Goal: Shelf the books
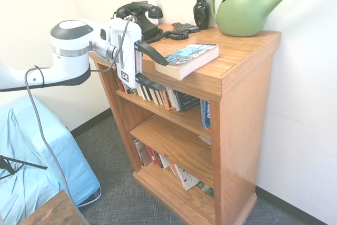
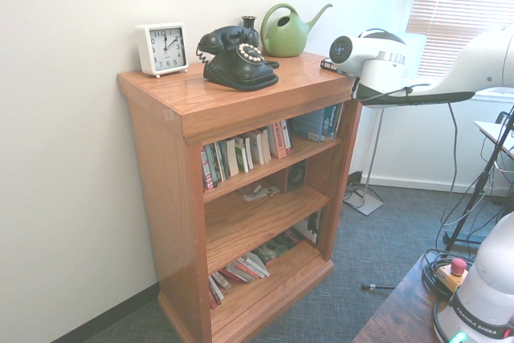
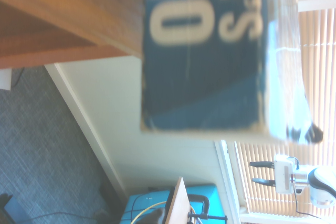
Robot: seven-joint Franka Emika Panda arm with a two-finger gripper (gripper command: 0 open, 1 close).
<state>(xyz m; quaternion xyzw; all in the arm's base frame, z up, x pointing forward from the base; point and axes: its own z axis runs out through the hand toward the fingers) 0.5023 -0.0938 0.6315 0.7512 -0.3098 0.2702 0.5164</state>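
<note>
One paperback lying flat atop the bookcase, blue cover up, corner jutting past the front edge. Close alongside, gripper spread wide, one finger above the overhanging corner and one below, holding nothing. Behind, black telephone and green watering can. Judged as the approach step, grasp not yet made. Next: advancing until the fingers straddle the cover, closing firmly, then carrying down to the book row below.
</note>
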